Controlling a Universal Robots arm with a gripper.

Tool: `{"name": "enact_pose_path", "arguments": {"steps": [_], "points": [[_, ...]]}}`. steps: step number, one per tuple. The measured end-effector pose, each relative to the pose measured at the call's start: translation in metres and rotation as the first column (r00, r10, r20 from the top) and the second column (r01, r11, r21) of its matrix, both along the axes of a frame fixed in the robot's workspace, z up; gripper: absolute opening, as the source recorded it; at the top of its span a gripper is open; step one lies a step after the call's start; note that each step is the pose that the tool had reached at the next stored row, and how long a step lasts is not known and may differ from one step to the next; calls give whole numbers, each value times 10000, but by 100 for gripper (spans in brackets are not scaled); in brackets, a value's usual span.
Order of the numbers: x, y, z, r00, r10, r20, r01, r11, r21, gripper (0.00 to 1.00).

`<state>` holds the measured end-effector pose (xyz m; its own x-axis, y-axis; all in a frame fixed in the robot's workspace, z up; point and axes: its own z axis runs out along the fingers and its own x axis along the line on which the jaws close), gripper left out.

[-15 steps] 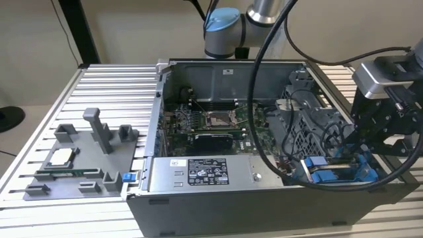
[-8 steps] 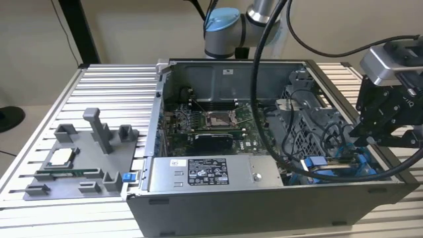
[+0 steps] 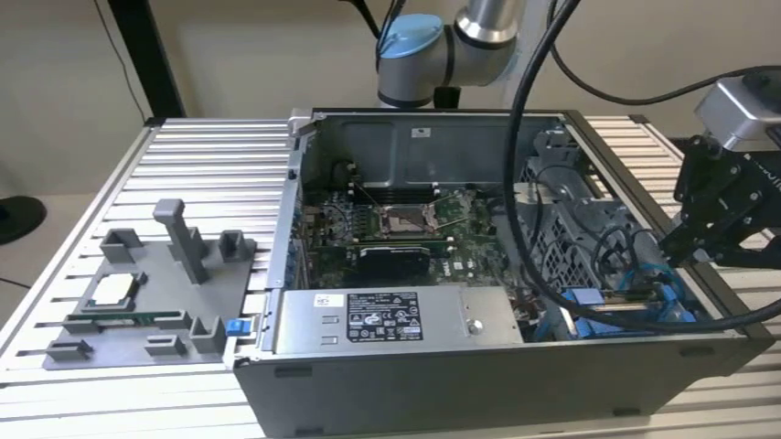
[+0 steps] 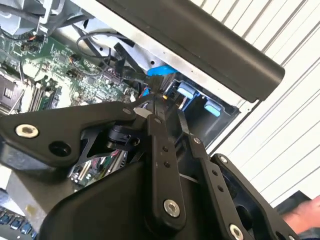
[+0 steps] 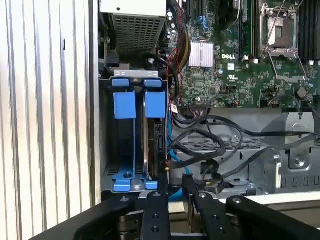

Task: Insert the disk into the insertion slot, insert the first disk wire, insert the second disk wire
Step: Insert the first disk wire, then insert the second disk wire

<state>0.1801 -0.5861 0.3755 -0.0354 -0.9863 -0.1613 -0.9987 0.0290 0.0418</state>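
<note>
One ribbed aluminium table (image 3: 208, 155) with long straight grooves carries everything; beige wall behind, black upright post (image 3: 144, 55) at the exterior view's far left. On the table's left part sits a matte grey plastic fixture (image 3: 159, 302), blocky, with upright pegs and shallow pockets. Just right of it stands the open computer case (image 3: 488, 384), dark grey sheet metal with its side panel off. Along the near wall inside lies a grey power-supply box (image 3: 464, 320) with a white sticker (image 3: 366, 315) in dark print, too small to read. Behind that is the green motherboard (image 3: 403, 229), with a square metal socket. The silver and pale blue arm (image 3: 488, 27) rises behind the case, and thick black cables (image 3: 525, 137) loop down over it.

Further right, in the case's corner, is the insertion slot (image 5: 131, 184), a grey perforated cage with bright blue rails. The disk (image 5: 151, 145) stands on edge inside it, seated between the rails, with the blue tab of its frame on top. A thin blue wire (image 5: 170, 145) runs just beside the disk. The black claw (image 3: 674, 256) hangs over that corner at the exterior view's right edge, close to the disk's end in the first wrist view (image 5: 176, 186). The claw is spread, not pinching.
</note>
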Motion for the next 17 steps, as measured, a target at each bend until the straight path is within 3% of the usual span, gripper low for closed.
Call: {"name": "enact_pose_path", "arguments": {"steps": [4, 10, 12, 17], "points": [[72, 25, 29, 10000, -1, -14, 1, 10000, 0, 100], [143, 115, 29, 10000, -1, -28, 1, 10000, 1, 100], [168, 124, 18, 10000, -1, -90, 1, 10000, 1, 100], [208, 132, -23, 9995, -1, -321, 1, 10000, 1, 100]]}}
